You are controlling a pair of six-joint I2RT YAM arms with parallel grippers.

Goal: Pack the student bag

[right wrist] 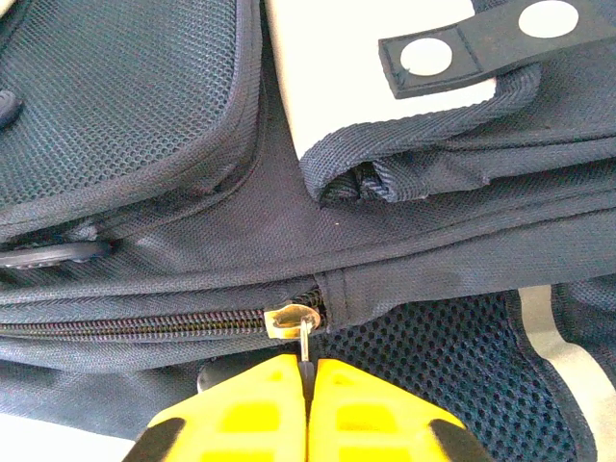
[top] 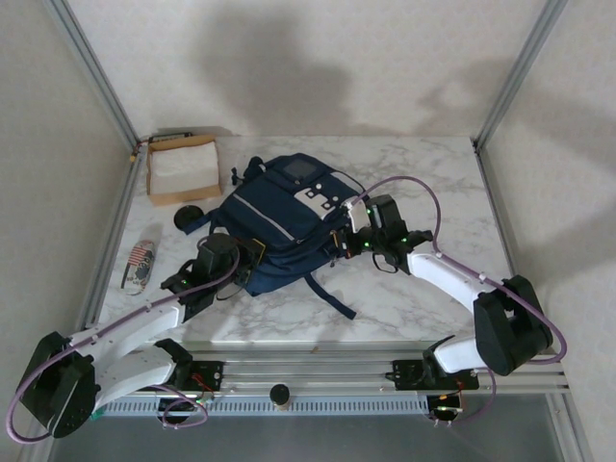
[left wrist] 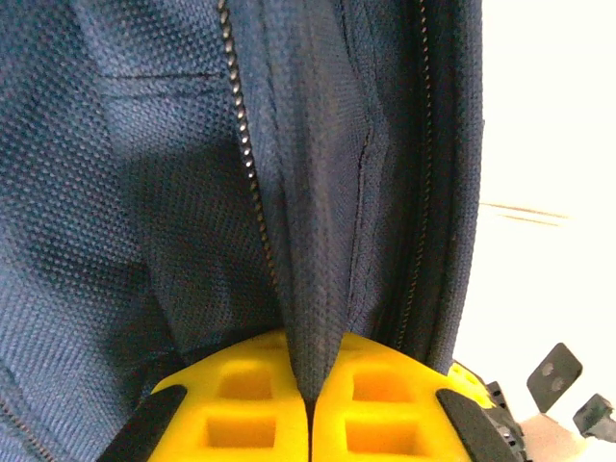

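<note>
Item: student bag, a navy woven-fabric backpack lying flat at the middle of the marble-patterned table, between the two arms. Its top with the white and grey patches points to the far edge, a pale stripe crosses the front pocket, and a dark strap trails toward the near edge. The weave is coarse and pebbled, and the seams are piped. The right side panel is open dark mesh. A smooth white patch carries a dark tab with round white dots. The zipper has fine dark teeth and ends at a brass-coloured slider, from which the thin metal zipper pull hangs. The right gripper, with blocky yellow fingers, is clenched on that zipper pull at the bag's right edge. The left gripper, of the same yellow moulded make, is clamped on a raised fold of navy fabric between two zipper lines at the bag's lower left. Further items: a shallow cardboard box with white contents at the far left corner, a small dark round object just beside the bag, and a flat stars-and-stripes patterned piece near the left edge.
</note>
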